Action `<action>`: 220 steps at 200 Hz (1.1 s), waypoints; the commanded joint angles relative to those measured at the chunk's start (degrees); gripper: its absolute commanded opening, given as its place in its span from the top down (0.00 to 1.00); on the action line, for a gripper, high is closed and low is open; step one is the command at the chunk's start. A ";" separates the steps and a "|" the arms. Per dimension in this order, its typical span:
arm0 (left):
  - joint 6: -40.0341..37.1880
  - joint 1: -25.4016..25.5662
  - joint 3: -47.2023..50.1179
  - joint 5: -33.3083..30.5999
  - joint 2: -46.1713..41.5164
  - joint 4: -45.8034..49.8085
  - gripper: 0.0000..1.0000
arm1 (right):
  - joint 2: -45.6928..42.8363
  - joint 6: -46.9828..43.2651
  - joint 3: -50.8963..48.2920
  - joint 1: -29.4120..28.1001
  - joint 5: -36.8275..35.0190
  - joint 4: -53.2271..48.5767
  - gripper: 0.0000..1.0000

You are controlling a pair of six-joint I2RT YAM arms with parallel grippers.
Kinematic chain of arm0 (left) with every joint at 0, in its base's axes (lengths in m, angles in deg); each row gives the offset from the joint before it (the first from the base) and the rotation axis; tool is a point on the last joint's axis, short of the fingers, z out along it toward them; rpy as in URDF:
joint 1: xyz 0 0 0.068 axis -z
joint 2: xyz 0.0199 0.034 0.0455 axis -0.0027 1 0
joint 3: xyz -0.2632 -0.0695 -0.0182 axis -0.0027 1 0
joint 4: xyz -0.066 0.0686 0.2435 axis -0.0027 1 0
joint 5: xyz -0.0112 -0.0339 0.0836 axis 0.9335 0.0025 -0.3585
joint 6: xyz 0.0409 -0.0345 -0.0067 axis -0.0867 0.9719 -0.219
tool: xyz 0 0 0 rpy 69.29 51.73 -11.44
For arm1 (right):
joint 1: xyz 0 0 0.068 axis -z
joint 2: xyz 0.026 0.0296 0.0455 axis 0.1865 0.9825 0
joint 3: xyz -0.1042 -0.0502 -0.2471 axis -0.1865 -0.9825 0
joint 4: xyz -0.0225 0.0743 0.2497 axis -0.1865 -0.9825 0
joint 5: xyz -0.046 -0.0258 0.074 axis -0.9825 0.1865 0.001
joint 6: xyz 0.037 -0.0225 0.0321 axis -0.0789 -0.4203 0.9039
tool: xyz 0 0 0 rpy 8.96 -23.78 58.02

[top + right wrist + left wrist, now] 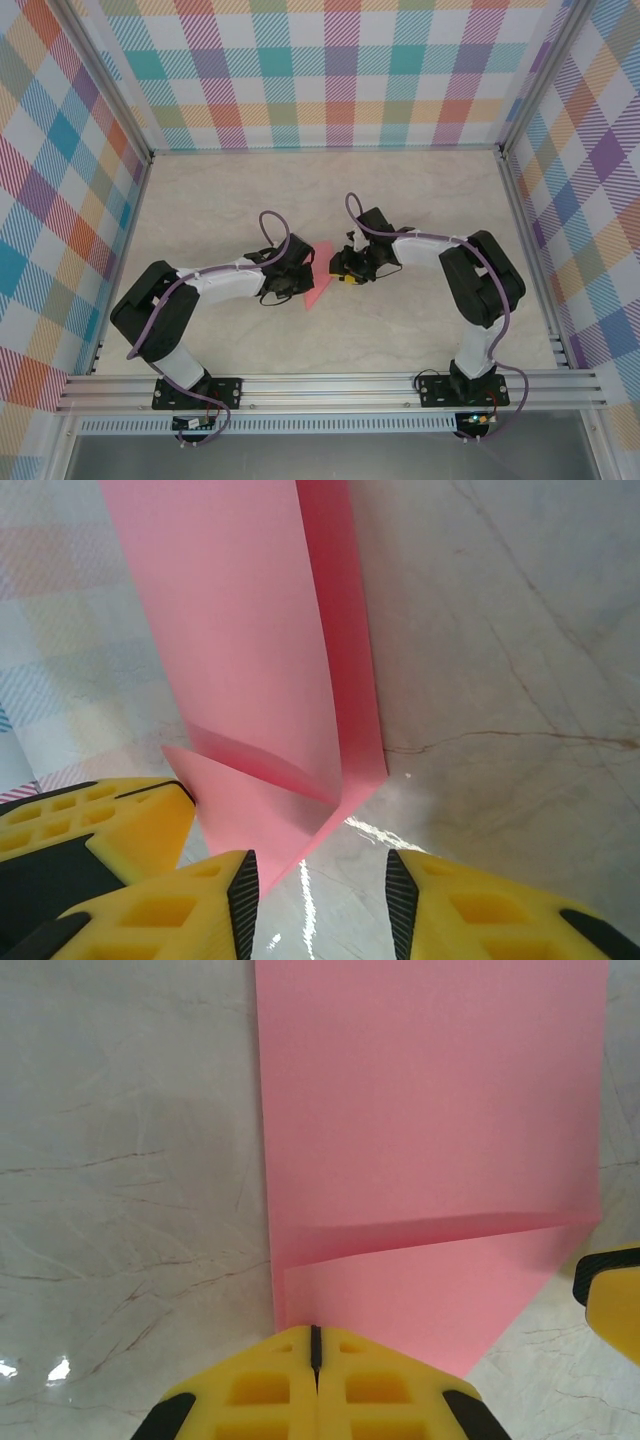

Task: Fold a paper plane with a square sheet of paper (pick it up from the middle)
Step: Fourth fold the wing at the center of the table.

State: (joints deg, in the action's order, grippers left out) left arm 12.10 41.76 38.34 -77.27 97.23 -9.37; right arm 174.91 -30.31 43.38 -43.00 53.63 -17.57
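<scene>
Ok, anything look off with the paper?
Nothing torn or spilled. The pink sheet is mid-fold: its corner flap sits slanted and not pressed flat, with a shadowed gap at the crease. The left gripper is shut on its edge; the right gripper is open beside it.

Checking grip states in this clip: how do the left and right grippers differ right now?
The left gripper has its fingers shut; the right gripper has them apart. The left gripper pinches the paper's edge; the right gripper holds nothing, the paper's tip just by one finger. Both have yellow fingers.
</scene>
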 commanded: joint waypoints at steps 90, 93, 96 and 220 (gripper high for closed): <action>0.18 0.40 -0.55 -1.02 -1.64 0.43 0.96 | 4.07 0.89 1.93 -0.58 7.16 8.14 0.82; 0.18 0.41 -0.55 -1.12 -1.73 0.55 0.96 | 3.99 0.99 1.80 -0.62 6.92 8.30 0.84; 0.07 0.41 -0.61 -1.24 -1.80 0.64 0.96 | 3.86 1.20 1.65 -0.62 6.66 8.37 0.86; -8.51 -1.78 -4.18 -11.02 -17.03 7.48 0.37 | -16.37 4.32 1.08 -1.03 -17.87 -3.55 1.00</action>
State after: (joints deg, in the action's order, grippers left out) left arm 6.92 40.88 35.81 -85.10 83.63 -2.98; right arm 161.97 -27.16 42.60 -43.48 40.83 -16.07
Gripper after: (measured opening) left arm 0.590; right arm 0.043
